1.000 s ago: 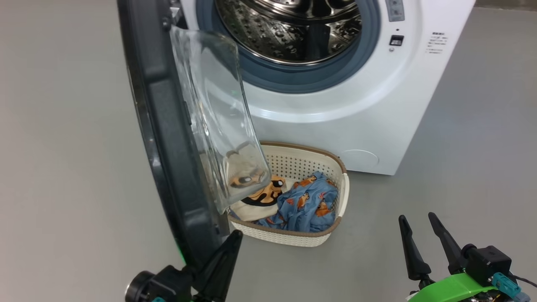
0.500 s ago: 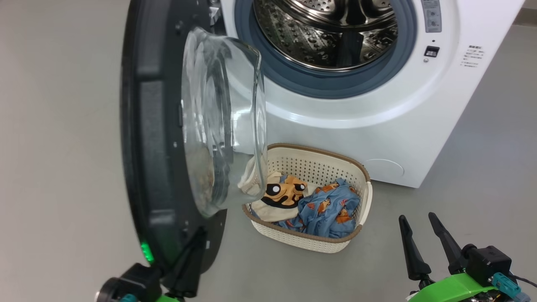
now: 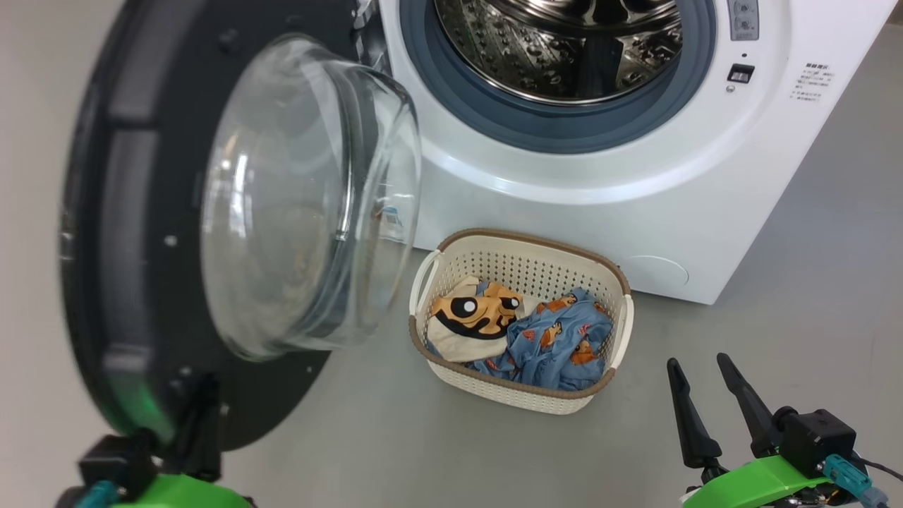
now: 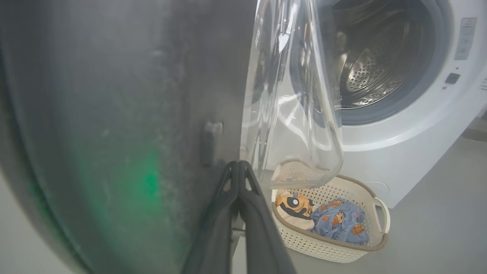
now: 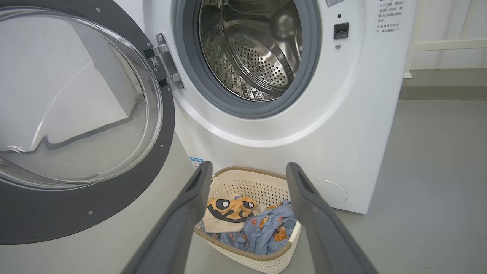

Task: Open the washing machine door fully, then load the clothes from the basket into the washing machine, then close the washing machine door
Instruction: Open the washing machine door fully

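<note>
Smooth grey floor (image 3: 423, 451), faint sheen; white wall (image 5: 452, 19) behind; pale skirting board (image 5: 449, 45); soft even light.

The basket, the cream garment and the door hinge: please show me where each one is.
basket (image 3: 536, 401), head view, front perforated wall.
cream garment (image 3: 458, 337), head view, plain cream part below the face.
door hinge (image 5: 165, 64), right wrist view, metal bracket.

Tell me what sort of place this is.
Probably a laundry area, perhaps a bare test room: a white front-loading washing machine with its door standing open, and a basket of clothes on a plain grey floor.
</note>
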### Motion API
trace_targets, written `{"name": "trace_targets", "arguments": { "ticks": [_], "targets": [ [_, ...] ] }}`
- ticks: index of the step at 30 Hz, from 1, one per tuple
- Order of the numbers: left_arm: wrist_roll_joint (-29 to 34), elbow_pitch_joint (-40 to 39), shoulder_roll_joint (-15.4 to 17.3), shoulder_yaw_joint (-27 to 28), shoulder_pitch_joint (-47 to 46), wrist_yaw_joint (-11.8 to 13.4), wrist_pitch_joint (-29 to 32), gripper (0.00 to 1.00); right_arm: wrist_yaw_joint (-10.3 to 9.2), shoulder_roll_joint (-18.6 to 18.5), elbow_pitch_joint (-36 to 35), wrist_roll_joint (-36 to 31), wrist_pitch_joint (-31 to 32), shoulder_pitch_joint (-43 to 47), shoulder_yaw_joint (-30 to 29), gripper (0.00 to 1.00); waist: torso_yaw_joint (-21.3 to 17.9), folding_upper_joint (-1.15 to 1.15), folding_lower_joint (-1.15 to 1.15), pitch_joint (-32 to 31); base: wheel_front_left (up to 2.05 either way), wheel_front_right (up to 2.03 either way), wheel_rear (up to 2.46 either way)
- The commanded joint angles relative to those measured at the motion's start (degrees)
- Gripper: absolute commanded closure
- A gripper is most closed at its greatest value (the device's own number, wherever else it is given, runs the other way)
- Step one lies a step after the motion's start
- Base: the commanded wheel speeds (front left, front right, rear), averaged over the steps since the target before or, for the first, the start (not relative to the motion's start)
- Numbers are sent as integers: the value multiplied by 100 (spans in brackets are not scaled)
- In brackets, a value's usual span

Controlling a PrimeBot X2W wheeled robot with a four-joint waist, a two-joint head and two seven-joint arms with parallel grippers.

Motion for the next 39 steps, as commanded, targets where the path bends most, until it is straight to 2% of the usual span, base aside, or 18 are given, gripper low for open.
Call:
{"name": "trace_targets", "arguments": {
  "ticks": [1,12,22,32,39],
  "targets": [
    [-81,48,241,440,-317,85,-67,100,9,-38,-109,-104,-69,-197,163,0,-23,0,0,50,0,0,0],
    [-225,745,396,1535,-686,93,-109,100,9,-156,-69,-136,-69,-415,242,0,-153,0,0,258,0,0,0],
    [2,1268,331,2186,-1018,-249,-111,100,9,-191,-39,-183,-69,-559,264,0,-264,0,0,422,0,0,0],
    [348,1528,42,2716,-1170,-527,-111,100,9,-165,-25,-182,-69,-631,242,0,-347,0,0,443,0,0,0],
    [531,1749,42,3107,-1295,-725,-111,100,9,-145,-6,-186,-69,-627,223,0,-358,0,0,420,0,0,0]
  ]
}}
